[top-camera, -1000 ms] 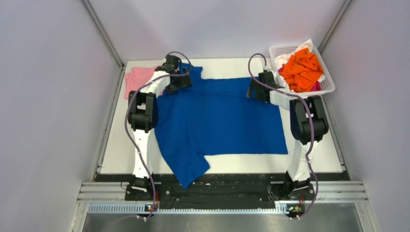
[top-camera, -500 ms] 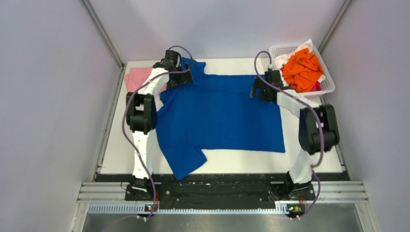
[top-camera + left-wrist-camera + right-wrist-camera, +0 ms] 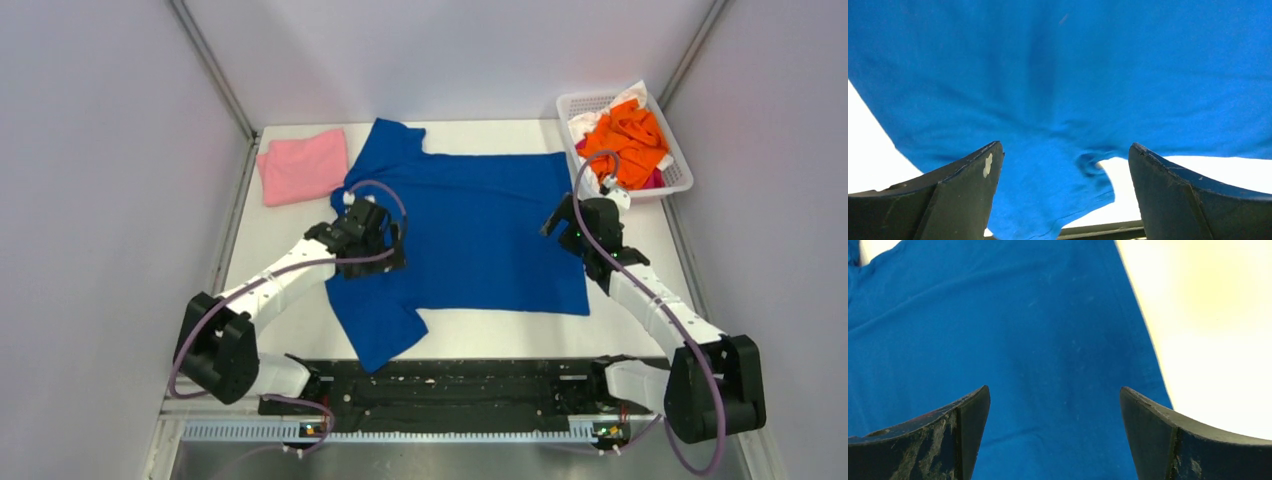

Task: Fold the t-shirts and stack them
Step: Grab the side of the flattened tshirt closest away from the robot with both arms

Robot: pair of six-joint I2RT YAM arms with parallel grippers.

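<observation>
Left claw (image 3: 1064,196) and right claw (image 3: 1054,436) have pulled back from the far edge of the blue t-shirt (image 3: 480,230), both apart, empty.

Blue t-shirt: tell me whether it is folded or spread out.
Spread. The blue t-shirt lies flat on the table, both sleeves laid out, its body not doubled over.

Basket (image 3: 583,102) contents (beneath orange t-shirts (image 3: 628,140)) indistinct
</observation>
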